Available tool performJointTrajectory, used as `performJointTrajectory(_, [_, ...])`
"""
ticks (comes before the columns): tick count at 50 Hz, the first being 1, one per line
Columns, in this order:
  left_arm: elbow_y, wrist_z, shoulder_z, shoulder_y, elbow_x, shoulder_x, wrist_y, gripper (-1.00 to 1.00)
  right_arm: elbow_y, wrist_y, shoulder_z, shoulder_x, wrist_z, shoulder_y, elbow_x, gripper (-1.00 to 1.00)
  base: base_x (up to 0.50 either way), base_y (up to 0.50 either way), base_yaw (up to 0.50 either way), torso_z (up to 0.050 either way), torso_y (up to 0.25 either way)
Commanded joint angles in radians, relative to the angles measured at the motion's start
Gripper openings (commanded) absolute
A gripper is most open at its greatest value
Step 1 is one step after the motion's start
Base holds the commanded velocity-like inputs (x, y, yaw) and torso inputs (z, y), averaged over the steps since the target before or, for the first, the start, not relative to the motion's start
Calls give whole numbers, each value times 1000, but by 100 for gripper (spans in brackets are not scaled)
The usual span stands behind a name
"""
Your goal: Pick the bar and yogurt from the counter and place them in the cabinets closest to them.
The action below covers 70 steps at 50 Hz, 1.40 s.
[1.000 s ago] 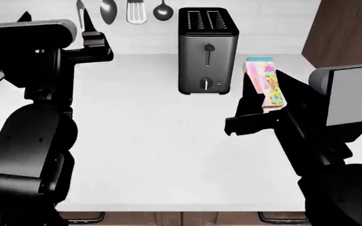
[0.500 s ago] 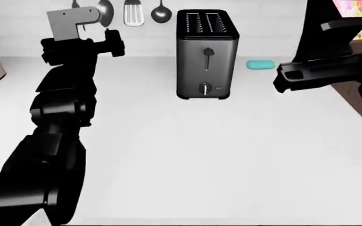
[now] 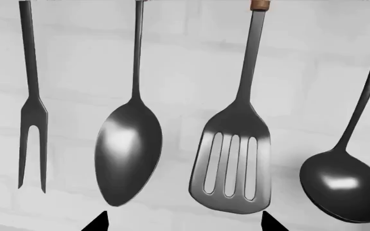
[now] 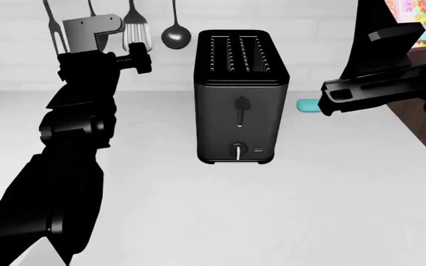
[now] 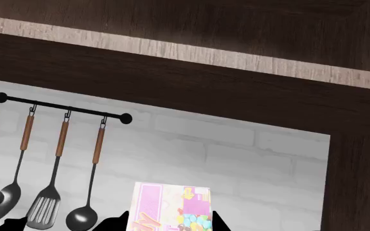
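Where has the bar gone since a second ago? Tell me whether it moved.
Yes. The bar, held in the right gripper, has risen: it was low beside the toaster, and now sits above the toaster's top, near the dark cabinet.

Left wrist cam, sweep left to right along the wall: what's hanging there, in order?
Fork → spoon → slotted spatula → ladle. All four hang apart from one another against the white brick wall.

Plain white countertop (image 4: pixel 287 216), running back to a pale brick wall. Bearing a tall black two-slot toaster (image 4: pixel 237 100) near its middle. Behind and to the right, a small teal rounded block (image 4: pixel 308 105), seemingly lying flat, partly hidden.
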Motion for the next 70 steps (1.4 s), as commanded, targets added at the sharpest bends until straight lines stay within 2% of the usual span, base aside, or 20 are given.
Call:
performJointTrajectory(1, [-13, 10, -19, -5, 10, 1, 0, 100, -5, -4, -42, 9, 6, 22, 6, -100, 500, 0, 0, 0, 0])
performJointTrajectory(15, [-13, 10, -13, -4, 18, 3, 1, 100, -42, -51, 11, 16, -17, 1, -5, -100, 500, -2, 0, 0, 0])
performJointTrajectory(20, [-13, 9, -12, -3, 16, 2, 4, 100, -86, -96, 60, 11, -18, -36, 7, -100, 37, 0, 0, 0, 0])
performJointTrajectory(23, [-13, 8, -13, -4, 15, 2, 3, 100, -99, -146, -3, 45, 98, -7, 59, -100, 0, 0, 0, 0, 0])
performJointTrajectory(25, [-13, 7, -12, -4, 15, 2, 4, 100, -164, -263, -56, 129, 135, 38, 56, -100, 0, 0, 0, 0, 5])
performJointTrajectory(27, [-13, 7, -12, -4, 16, 2, 5, 100, -238, -449, -179, 271, 137, 119, 2, -100, 0, 0, 0, 0, 0])
performJointTrajectory(31, [-13, 5, -9, -3, 17, 2, 8, 100, -239, -546, -276, 388, 137, 331, 35, -100, 0, 0, 0, 0, 0])
performJointTrajectory(34, [-13, 2, -8, -3, 17, 2, 8, 100, -239, -628, -425, 468, 137, 547, 65, -100, 0, 0, 0, 0, 0])
performJointTrajectory(39, [-13, -4, -3, -3, 18, 3, 5, 100, -239, -816, -837, 515, 137, 1009, 85, -100, 0, 0, 0, 0, 0])
performJointTrajectory(43, [-13, -9, 0, -3, 19, 3, 3, 100, -196, -791, -798, 455, 137, 1021, 75, -100, 0, 0, 0, 0, 0])
performJointTrajectory(47, [-13, -16, 2, -3, 18, 2, -1, 100, -54, -660, -695, 317, 137, 1021, 83, -100, 0, 0, 0, 0, 0])
performJointTrajectory(51, [-13, -17, 6, -3, 18, 3, -6, 100, 170, -464, -587, 133, 133, 1020, 54, -100, 0, 0, 0, 0, 0])
performJointTrajectory(63, [-13, -14, 5, -3, 14, 2, -11, 100, 815, -183, -613, -152, -285, 1018, -390, -100, 0, 0, 0, 0, 0])
performJointTrajectory(70, [-13, -13, 1, -4, 12, 1, -14, 100, 1168, -167, -688, -285, -552, 1010, -686, -100, 0, 0, 0, 0, 0])
